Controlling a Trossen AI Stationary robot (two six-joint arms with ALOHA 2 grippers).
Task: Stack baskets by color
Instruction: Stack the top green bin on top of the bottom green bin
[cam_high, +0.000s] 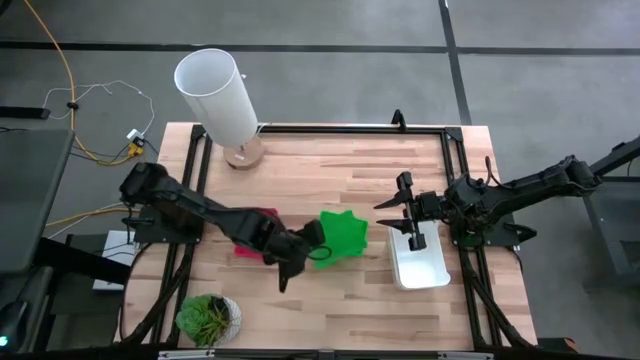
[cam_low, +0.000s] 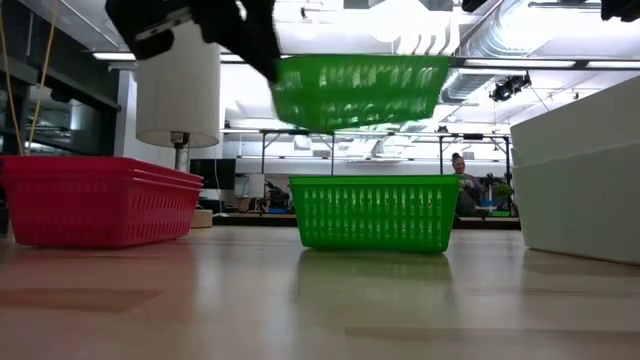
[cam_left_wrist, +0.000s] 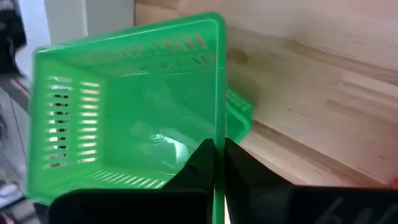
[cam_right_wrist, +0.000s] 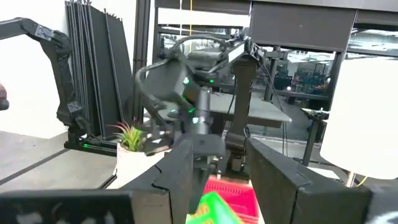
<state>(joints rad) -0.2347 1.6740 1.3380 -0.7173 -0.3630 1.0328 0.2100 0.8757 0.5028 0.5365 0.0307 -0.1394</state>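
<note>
Mid-worktop (cam_high: 330, 175), left gripper (cam_high: 316, 240) clamps a bright green perforated plastic basket (cam_low: 360, 92) aloft above another green basket (cam_low: 375, 212); right gripper (cam_high: 412, 228) hangs half-open over white baskets (cam_high: 420, 265).

We saw the lifted green basket (cam_low: 360, 92) blurred in low view. Left arm covered most of the red baskets (cam_high: 252, 236) from above. White baskets (cam_low: 585, 185) cut off at frame edge; count unclear.

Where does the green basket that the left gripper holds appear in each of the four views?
High view: the lifted green basket is at table centre, over another green one.
Low view: top centre, in the air.
Left wrist view: fills the left half, rim pinched by the left gripper.
Right wrist view: a green corner at the bottom.
Shared landmark: the red baskets.
</note>
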